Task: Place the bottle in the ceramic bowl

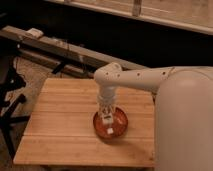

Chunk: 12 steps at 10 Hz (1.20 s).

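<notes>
The orange-red ceramic bowl sits on the wooden table, right of its middle. My white arm comes in from the right and points straight down over the bowl. The gripper hangs just inside the bowl's rim, over its left half. A small whitish shape shows over the bowl; I cannot tell what it is, or whether the gripper holds the bottle.
The table's front edge is near the bottom of the view. A dark rail with cables runs behind the table. A black stand is on the floor at the left. My large white body fills the right side.
</notes>
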Each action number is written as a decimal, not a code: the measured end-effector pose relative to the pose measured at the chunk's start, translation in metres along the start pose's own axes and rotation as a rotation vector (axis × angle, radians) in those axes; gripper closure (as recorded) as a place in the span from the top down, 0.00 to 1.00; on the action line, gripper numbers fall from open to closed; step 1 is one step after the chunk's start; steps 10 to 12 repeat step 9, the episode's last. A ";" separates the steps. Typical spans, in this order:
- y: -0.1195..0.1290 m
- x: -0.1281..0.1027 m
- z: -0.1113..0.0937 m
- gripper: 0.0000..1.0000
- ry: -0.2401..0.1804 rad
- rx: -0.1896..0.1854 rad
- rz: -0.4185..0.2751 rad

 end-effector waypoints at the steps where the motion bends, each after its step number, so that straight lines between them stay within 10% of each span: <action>1: -0.002 0.004 0.002 0.80 0.007 0.009 0.015; 12: -0.007 0.006 0.002 0.80 0.001 0.013 0.036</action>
